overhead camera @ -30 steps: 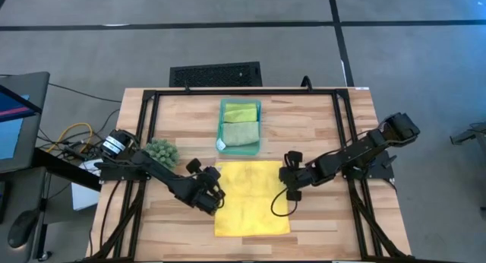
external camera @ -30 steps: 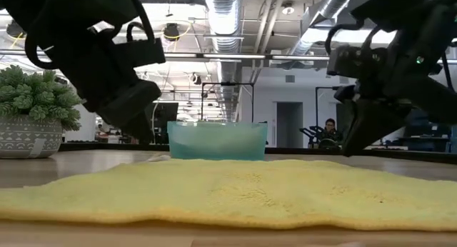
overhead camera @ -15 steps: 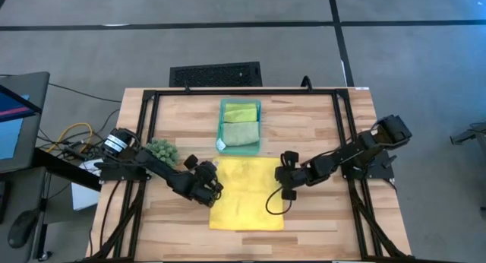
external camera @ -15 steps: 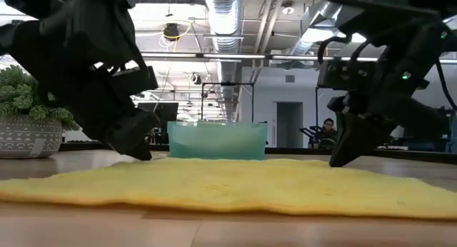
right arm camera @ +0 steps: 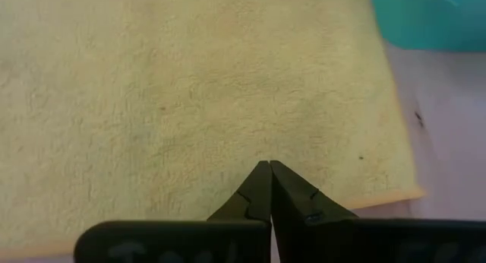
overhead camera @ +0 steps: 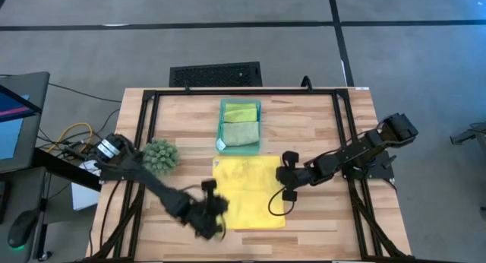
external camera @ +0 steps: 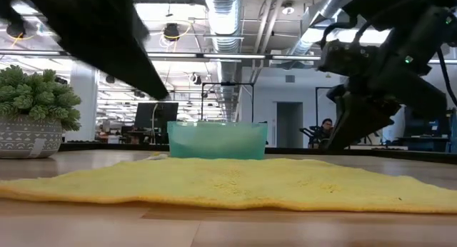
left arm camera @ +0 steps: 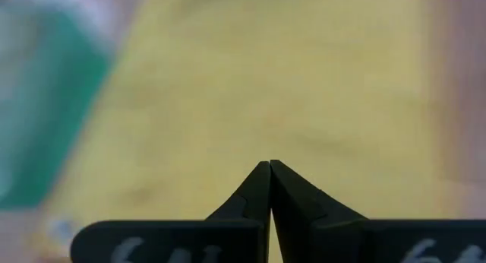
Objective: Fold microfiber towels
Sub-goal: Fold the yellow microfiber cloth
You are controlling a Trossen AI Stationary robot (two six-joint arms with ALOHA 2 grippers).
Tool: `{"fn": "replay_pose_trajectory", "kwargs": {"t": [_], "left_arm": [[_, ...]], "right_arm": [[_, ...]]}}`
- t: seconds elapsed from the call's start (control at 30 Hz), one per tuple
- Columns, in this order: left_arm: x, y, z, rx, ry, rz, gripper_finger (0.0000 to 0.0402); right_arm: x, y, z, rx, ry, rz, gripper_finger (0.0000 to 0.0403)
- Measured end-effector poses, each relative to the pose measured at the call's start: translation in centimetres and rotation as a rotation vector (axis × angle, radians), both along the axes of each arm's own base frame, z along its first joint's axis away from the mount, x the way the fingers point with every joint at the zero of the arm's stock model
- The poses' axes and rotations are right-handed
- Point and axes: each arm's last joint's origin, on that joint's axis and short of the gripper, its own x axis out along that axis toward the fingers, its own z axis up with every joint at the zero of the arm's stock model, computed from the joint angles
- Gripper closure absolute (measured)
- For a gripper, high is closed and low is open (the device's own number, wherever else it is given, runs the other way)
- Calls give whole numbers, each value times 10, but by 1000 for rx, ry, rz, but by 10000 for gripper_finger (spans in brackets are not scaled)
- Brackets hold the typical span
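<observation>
Table (overhead camera: 319, 118) is carrying a yellow towel (overhead camera: 247, 191) lying flat, centre-front. Teal tray (overhead camera: 240, 126) behind is holding two green towels, partly hidden. Left gripper (overhead camera: 209, 221), blurred, is moving, pinched closed, near the towel's front-left corner; right gripper (overhead camera: 287, 193) pinched closed, empty, at its right edge.

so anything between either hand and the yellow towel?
Nothing visible. The yellow towel lies flat and bare on the table. The right hand is at its right edge, the left hand at its near-left corner, both shut.
</observation>
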Motion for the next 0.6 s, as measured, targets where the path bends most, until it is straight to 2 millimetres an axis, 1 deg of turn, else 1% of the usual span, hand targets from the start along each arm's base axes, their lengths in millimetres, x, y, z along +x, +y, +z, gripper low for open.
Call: {"fn": "replay_pose_trajectory", "kwargs": {"t": [0.07,0.17,0.23,0.3,0.33,0.43,0.53,0.6], "left_arm": [[-7,-27,10,-28,-18,-104,401],[-27,-61,19,-44,-50,-235,401],[-41,-79,22,-61,-71,-297,401],[-55,-92,21,-47,-84,-335,398],[-59,-97,18,-41,-87,-345,393],[-71,-110,-2,22,-57,-382,369],[-71,-115,-28,93,-13,-396,332],[-66,-112,-42,146,14,-377,305]], "right_arm": [[-1,3,0,0,0,12,379],[-2,6,0,0,0,25,379],[-3,8,0,1,-2,30,379],[-2,8,0,3,-9,31,379],[-2,8,0,4,-10,31,379],[-1,7,1,6,-16,27,379],[-1,7,1,6,-18,28,379],[-1,7,1,7,-19,28,379]]}}
